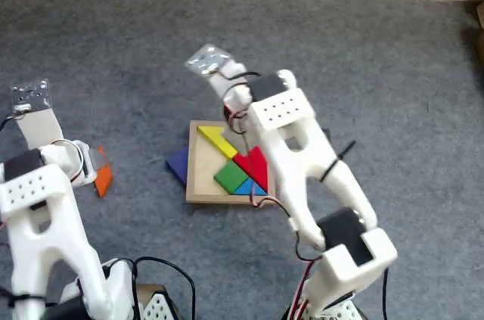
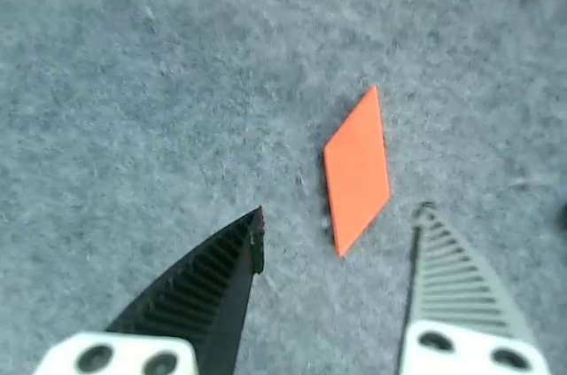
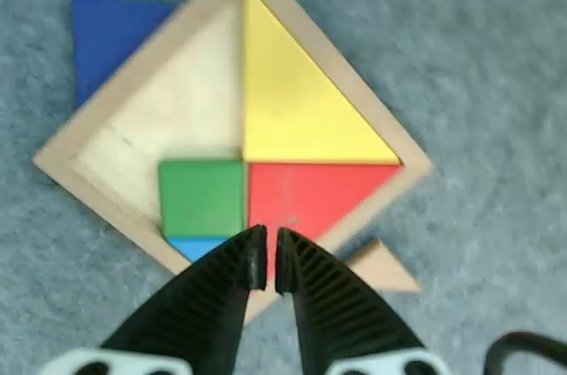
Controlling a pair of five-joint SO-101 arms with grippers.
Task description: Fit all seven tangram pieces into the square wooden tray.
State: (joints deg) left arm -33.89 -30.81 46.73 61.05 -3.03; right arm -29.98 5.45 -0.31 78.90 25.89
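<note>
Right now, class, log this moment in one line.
left gripper open above orange piece | right gripper shut over tray | tray holds yellow triangle, red triangle, green square, light-blue piece | dark-blue piece outside

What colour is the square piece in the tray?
The square piece is green; clearest in the right wrist view.

Pale wooden tray [image 3: 106,118] on rough grey carpet [image 1: 393,78].

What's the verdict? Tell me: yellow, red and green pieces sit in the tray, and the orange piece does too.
Wrong on the orange piece: the left wrist view shows it on the carpet, by the open left gripper. The yellow piece, red piece and green piece do sit in the tray.
</note>
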